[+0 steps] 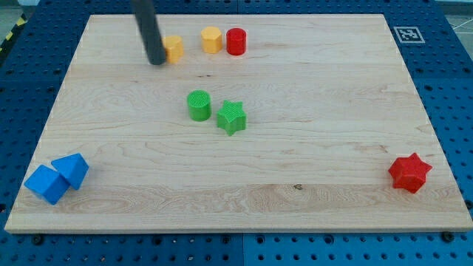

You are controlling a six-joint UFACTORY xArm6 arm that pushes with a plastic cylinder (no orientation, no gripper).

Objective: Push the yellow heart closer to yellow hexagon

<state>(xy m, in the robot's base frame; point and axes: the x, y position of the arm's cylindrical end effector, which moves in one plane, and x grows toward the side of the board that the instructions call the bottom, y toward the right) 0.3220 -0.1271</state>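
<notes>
In the camera view, my tip is a bare rod end with nothing to open or close, resting against the left side of the yellow heart near the wooden board's top edge. The yellow hexagon sits near the heart's right, just left of the red cylinder. A green cylinder and green star sit mid-board.

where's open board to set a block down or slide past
Bare wood: the wide stretch between the green star and red star, and the bottom middle right of the blue blocks. Crowded: the top edge, where my tip touches the yellow heart beside the yellow hexagon and red cylinder.
</notes>
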